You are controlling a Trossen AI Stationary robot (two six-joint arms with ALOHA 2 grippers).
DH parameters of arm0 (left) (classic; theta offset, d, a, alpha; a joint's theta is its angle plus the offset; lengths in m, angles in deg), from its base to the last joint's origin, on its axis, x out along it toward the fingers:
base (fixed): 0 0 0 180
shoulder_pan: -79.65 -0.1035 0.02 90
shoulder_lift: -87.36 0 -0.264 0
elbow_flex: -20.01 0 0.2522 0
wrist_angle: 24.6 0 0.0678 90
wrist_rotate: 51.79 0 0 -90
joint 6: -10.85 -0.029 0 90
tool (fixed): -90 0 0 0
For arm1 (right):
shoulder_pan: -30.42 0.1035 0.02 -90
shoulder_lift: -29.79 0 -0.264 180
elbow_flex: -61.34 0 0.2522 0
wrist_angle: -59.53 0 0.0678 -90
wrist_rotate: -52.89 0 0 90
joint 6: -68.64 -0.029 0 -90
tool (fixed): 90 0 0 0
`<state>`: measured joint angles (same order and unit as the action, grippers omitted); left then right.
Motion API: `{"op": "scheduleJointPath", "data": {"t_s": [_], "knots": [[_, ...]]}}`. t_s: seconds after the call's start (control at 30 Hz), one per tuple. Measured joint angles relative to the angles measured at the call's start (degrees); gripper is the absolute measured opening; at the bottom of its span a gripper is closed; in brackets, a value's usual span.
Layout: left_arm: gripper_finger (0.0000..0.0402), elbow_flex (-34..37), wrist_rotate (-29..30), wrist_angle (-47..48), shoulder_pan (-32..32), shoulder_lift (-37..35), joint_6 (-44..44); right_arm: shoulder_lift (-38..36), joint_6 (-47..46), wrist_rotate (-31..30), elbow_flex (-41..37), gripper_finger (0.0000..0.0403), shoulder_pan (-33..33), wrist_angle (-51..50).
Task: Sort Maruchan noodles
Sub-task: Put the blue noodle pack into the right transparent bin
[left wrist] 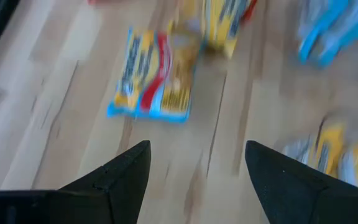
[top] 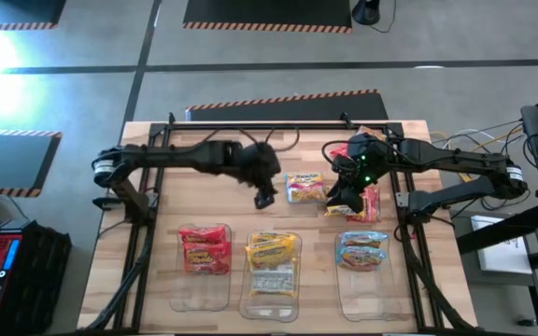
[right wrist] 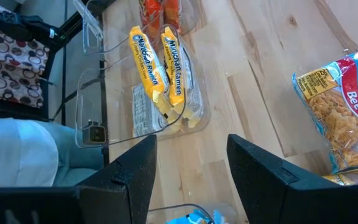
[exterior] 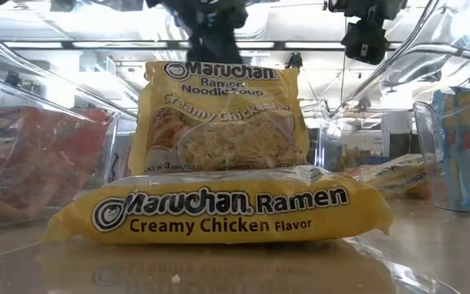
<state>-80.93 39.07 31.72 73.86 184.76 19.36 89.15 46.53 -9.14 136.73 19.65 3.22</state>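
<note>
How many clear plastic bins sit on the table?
3, in a row along the near edge: left bin with red packets, middle bin with yellow ones, right bin with blue ones.

Robotics lab: hazard-striped floor mats (top: 267, 13), cables (top: 493, 138).

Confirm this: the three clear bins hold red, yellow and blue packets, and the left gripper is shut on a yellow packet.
Not quite. The left gripper is open and holds nothing, as the left wrist view shows. The bins do hold red, yellow and blue packets.

Dark jointed arms, black wedge fingers (right wrist: 263, 177)
</note>
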Motion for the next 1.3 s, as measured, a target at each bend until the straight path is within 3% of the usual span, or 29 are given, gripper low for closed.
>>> {"op": "scheduleJointPath", "data": {"t_s": [0.17, 0.53, 0.8, 1.07, 1.3], "knots": [[0.0245, 0.00, -3.60, -5.52, -2.90, 0.00, 0.13, 0.01, 0.00, 0.02, 0.00, 0.0183, 0.01, 0.01], [0.0245, 1.81, -4.08, -4.58, -3.73, 0.20, 7.89, 0.34, 0.00, -4.20, -0.04, 0.0183, -0.01, 2.69], [0.0245, 11.20, -8.08, -19.88, -2.72, 0.24, 19.54, 2.24, -5.38, -3.67, -0.04, 0.0183, 0.40, 2.64], [0.0245, 16.83, -9.42, -30.02, -2.98, -1.31, 24.59, 5.26, -6.38, 0.74, -0.04, 0.0183, 0.33, 6.29], [0.0245, 17.44, -9.50, -30.66, -2.87, -1.31, 26.68, 5.47, -7.89, 3.71, -0.04, 0.0182, 0.29, 6.24]]}}
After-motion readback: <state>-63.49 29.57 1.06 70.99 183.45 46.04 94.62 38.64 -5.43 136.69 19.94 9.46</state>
